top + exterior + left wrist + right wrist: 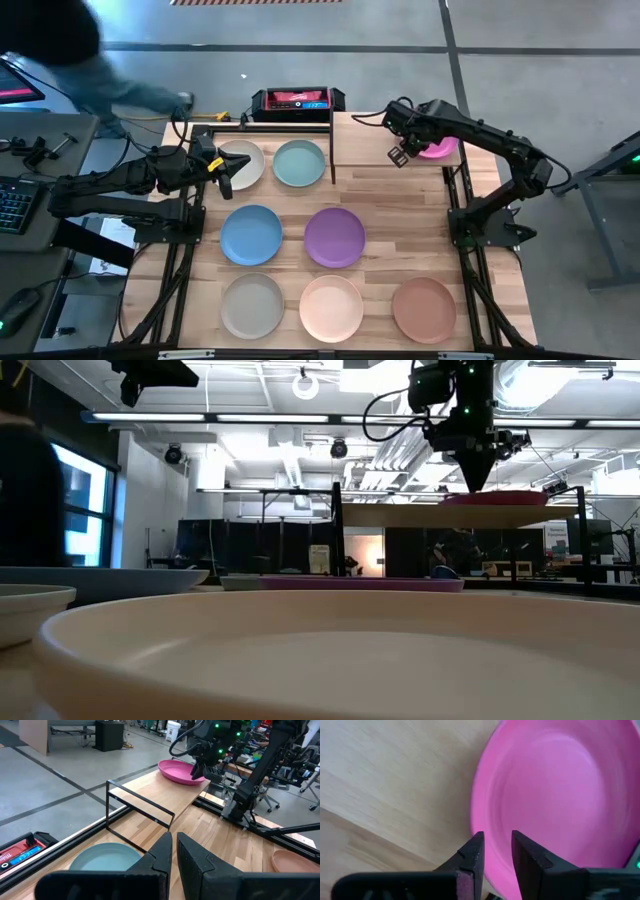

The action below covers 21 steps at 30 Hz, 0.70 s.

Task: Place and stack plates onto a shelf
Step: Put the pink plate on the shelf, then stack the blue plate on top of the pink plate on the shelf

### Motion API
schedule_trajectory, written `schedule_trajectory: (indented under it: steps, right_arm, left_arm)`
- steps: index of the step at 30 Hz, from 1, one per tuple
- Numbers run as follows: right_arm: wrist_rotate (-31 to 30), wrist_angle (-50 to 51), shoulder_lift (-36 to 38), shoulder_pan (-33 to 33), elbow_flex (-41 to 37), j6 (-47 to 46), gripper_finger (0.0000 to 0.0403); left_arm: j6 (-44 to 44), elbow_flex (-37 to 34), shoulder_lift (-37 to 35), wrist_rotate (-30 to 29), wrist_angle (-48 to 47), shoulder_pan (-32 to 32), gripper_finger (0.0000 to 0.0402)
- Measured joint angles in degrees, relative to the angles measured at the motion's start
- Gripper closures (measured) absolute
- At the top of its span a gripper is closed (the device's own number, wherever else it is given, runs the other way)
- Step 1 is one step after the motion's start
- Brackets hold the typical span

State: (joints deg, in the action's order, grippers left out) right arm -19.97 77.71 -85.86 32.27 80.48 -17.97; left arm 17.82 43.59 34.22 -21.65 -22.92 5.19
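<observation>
The light-wood shelf [370, 140] stands at the table's far right, and the magenta plate [441, 149] sits on its right end. My right gripper [412, 148] is at that plate's left rim, part open. Seven plates lie flat on the table: cream [245, 160], pale teal [299, 163], blue [251, 235], purple [334, 237], grey-beige [252, 305], peach [331, 308] and terracotta [423, 309]. My left gripper [226, 178] hovers over the cream plate's left edge, shut and holding nothing. My right gripper straddles the magenta plate's rim [495, 862] with its two fingers, one outside the rim and one over the inside. It comes from above, pointing down [474, 482]. The plate [177, 771] lies level with its underside on the shelf board [150, 790].
A red and black case [291, 100] lies past the table's far edge. A person [70, 60] moves at the far left beside a desk with a keyboard [12, 200]. The shelf's left half is bare wood, and its black posts [107, 807] stand beside the teal plate.
</observation>
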Motion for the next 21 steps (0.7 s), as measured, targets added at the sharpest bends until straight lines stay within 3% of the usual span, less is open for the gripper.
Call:
schedule_trajectory:
  steps: [4, 8, 21]
  right_arm:
    - [6.45, -0.12, 0.0, -0.02, 0.54, 0.02, 0.0328]
    - [9.16, -0.12, 0.0, -0.79, 1.99, -0.12, 0.0328]
    - [9.52, -0.14, 0.0, -8.53, 10.94, -6.08, 0.0328]
  left_arm:
    - [0.0, 0.0, 0.01, 0.0, 0.0, 0.02, 0.0385]
    - [-0.02, 0.0, 0.02, -1.06, 0.19, 0.01, 0.0385]
    - [-1.57, 0.0, 0.02, -1.98, 0.15, 0.02, 0.0385]
